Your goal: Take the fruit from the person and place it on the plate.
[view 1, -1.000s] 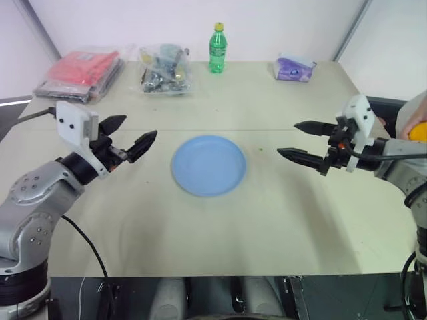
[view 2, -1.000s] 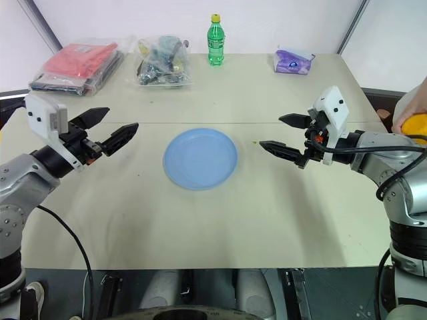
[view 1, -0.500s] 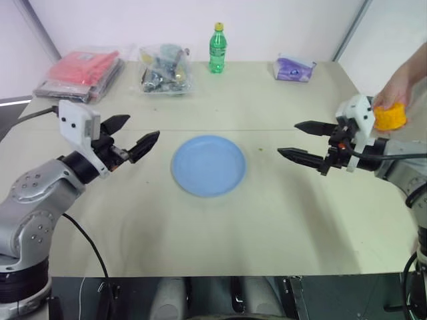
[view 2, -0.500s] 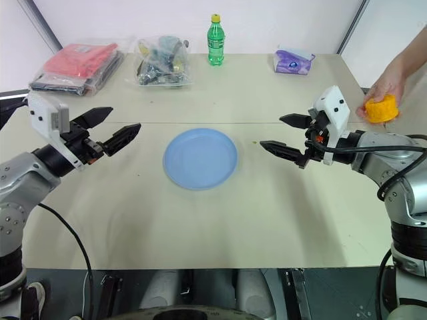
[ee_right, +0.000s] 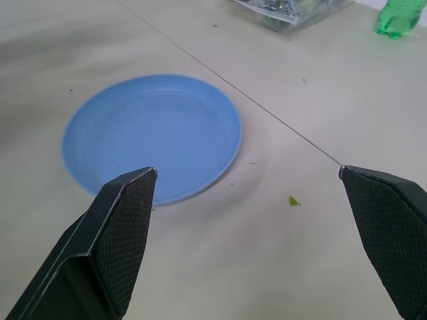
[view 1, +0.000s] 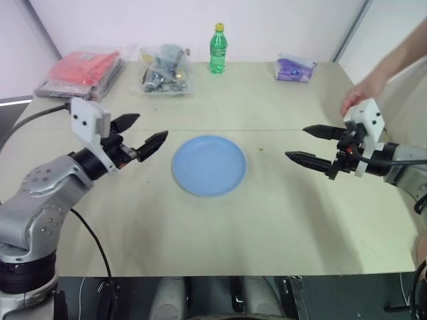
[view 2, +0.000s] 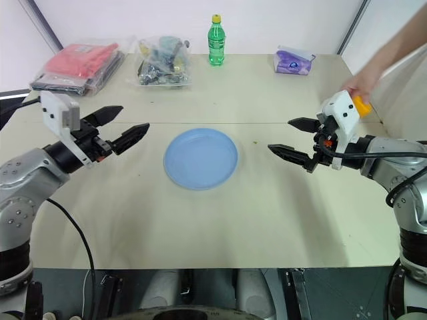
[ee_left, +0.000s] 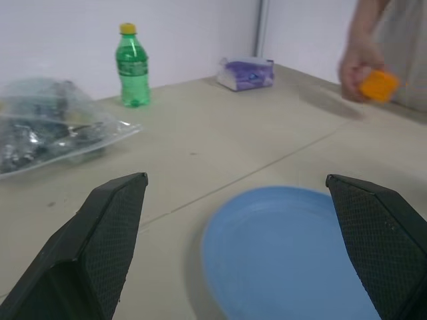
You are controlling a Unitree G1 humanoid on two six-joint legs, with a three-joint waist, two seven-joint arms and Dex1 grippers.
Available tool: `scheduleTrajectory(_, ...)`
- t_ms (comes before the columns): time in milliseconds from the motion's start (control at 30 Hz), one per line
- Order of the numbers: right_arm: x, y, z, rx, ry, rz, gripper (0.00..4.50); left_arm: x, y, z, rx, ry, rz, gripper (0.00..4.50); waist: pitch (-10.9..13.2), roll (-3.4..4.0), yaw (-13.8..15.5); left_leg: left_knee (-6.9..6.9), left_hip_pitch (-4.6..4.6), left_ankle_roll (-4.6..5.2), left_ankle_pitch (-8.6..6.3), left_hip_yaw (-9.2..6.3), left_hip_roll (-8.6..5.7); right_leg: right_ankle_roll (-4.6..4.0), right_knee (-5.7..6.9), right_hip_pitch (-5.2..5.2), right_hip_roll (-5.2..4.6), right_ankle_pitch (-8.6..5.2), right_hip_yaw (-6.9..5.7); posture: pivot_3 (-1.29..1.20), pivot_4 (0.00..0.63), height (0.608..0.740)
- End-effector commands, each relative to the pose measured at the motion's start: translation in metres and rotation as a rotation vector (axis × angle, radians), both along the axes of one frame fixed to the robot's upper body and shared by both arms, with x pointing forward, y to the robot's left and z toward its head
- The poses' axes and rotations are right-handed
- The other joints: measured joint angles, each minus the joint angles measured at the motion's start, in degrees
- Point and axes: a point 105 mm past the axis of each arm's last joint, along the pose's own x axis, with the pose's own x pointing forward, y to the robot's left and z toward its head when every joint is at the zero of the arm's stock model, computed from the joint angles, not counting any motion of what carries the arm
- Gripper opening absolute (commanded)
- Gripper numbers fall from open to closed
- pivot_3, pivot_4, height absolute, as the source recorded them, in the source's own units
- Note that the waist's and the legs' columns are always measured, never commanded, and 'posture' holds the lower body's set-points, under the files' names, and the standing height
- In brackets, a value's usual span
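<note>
Jaws of both grippers, left [view 2: 127, 127] and right [view 2: 291, 139], standing wide, flanking the light-blue plate [view 2: 200, 159] mid-bench, person's hand [view 2: 357, 87] holding the orange fruit [view 2: 361, 105] near the bench's right edge.

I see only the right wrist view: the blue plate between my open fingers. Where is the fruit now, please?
Observer: The small round orange-yellow fruit is in the person's hand, just behind the white camera block on your right wrist.
Operator: So it is not between my fingers?
Observer: No. The right gripper is open and empty, pointing toward the round light-blue plate, away from the fruit.
Operator: And the other arm?
Observer: The left gripper is open too, on the opposite side of the plate and not touching it.
</note>
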Motion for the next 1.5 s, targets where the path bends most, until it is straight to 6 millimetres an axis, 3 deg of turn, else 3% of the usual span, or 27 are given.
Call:
scheduleTrajectory(33, -0.006, -0.002, 0.016, -0.003, -0.061, -0.001, 4.47, 0.0, -0.004, 0.013, 0.007, -0.062, -0.018, 4.5, 0.0, 0.0, 0.0, 0.0, 0.0, 0.0, 0.0, 0.0, 0.0, 0.0, 0.01, 0.0, 0.0, 0.0, 0.0, 0.0, 0.15, 0.731)
scheduleTrajectory(367, -0.003, -0.002, 0.014, -0.004, -0.08, -0.017, 4.47, 0.003, -0.008, 0.013, 0.014, -0.073, -0.034, 4.5, 0.0, 0.0, 0.0, 0.03, 0.0, 0.0, 0.0, 0.0, 0.0, 0.0, 0.01, 0.01, 0.0, 0.0, 0.0, 0.0, 0.15, 0.731)
scheduleTrajectory(500, 0.005, 0.007, 0.023, 0.032, -0.136, -0.033, 4.47, 0.005, -0.009, 0.012, 0.012, -0.081, -0.029, 4.5, 0.0, 0.0, -0.1, 0.04, 0.0, 0.0, 0.0, -0.01, 0.0, 0.01, 0.02, 0.01, 0.02, 0.0, 0.0, 0.0, 0.15, 0.731)
scheduleTrajectory(667, 0.021, 0.029, 0.037, 0.277, -0.146, -0.124, 4.47, 0.013, -0.013, 0.015, 0.017, -0.115, -0.016, 4.5, 0.0, 0.0, -0.2, 0.06, 0.01, 0.0, 0.0, -0.04, 0.02, 0.01, 0.09, 0.01, 0.05, 0.0, 0.0, 0.0, 0.15, 0.731)
scheduleTrajectory(800, 0.038, 0.041, 0.049, 0.668, -0.052, -0.263, 4.47, 0.016, -0.017, 0.018, 0.012, -0.121, -0.027, 4.5, 0.0, 0.01, -0.2, 0.08, -0.01, -0.01, 0.0, -0.04, 0.04, 0.01, 0.17, -0.04, 0.06, 0.0, 0.01, 0.0, 0.15, 0.731)
scheduleTrajectory(1033, 0.036, 0.082, 0.054, 0.99, 0.142, -0.245, 4.47, 0.018, -0.018, 0.021, 0.027, -0.119, -0.05, 4.5, 0.0, 0.01, -0.1, 0.08, -0.06, -0.01, 0.01, 0.01, 0.02, 0.01, 0.2, -0.06, -0.03, 0.0, -0.02, 0.0, 0.15, 0.731)
scheduleTrajectory(1500, 0.03, 0.116, 0.058, 0.975, 0.195, -0.158, 4.47, 0.018, -0.019, 0.022, 0.043, -0.115, -0.057, 4.5, 0.0, 0.02, -0.3, 0.06, -0.06, 0.0, 0.0, -0.04, 0.04, 0.01, 0.19, -0.09, 0.0, 0.0, -0.03, 0.0, 0.15, 0.731)
